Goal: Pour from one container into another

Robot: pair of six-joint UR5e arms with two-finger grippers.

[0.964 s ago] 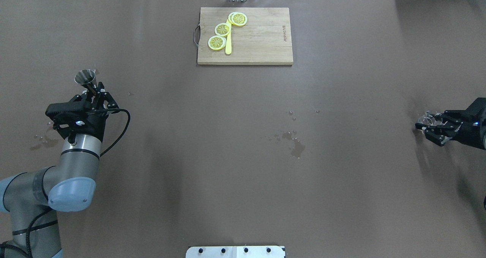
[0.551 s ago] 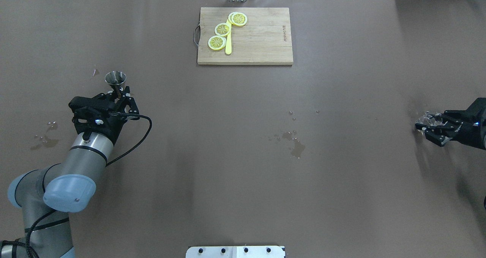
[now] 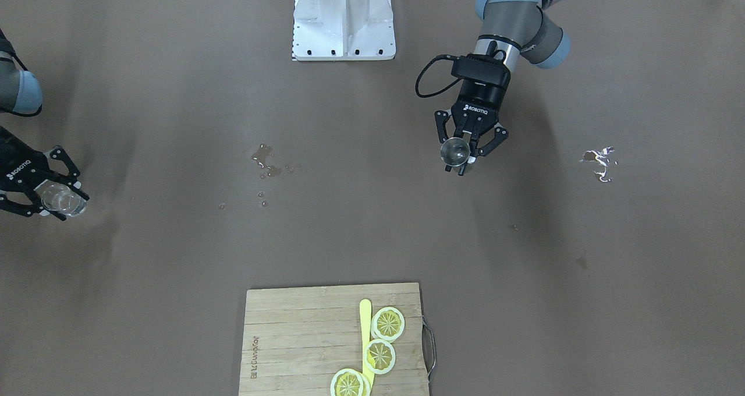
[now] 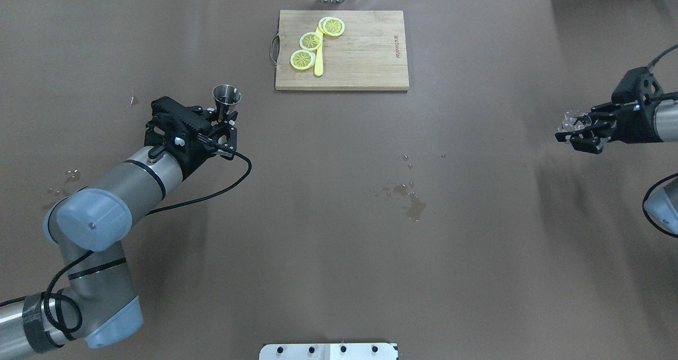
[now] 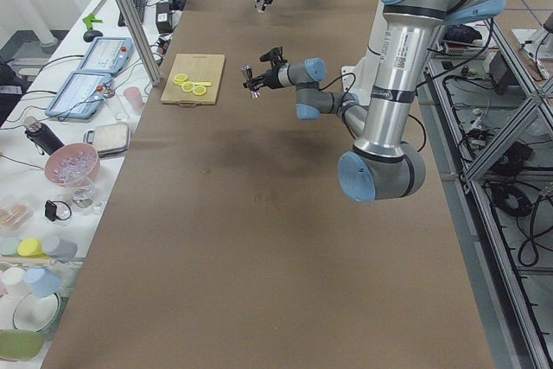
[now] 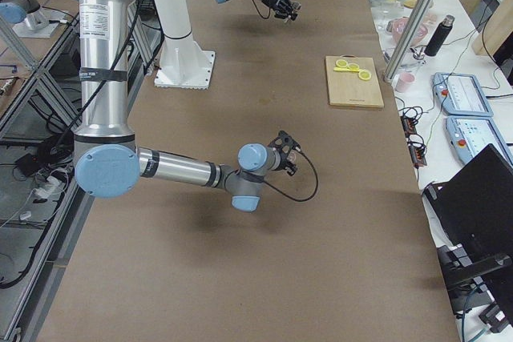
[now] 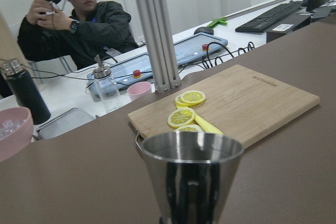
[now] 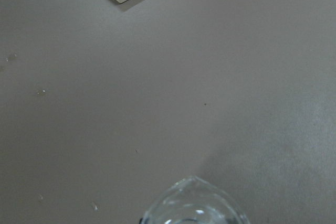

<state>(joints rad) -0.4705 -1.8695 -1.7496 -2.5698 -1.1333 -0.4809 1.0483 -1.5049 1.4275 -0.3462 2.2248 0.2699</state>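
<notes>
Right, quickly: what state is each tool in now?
Left tool: shut on the small conical steel measuring cup.
Right tool: shut on the clear glass cup.

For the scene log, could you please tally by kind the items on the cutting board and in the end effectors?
Conical steel measuring cup: 1
Clear glass cup: 1
Round yellow lemon slices: 4, two overlapping
Long yellow stick: 1
Total: 7

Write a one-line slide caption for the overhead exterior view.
Left jaws hold a steel jigger near the cutting board; right jaws hold a clear glass, far apart.
</notes>
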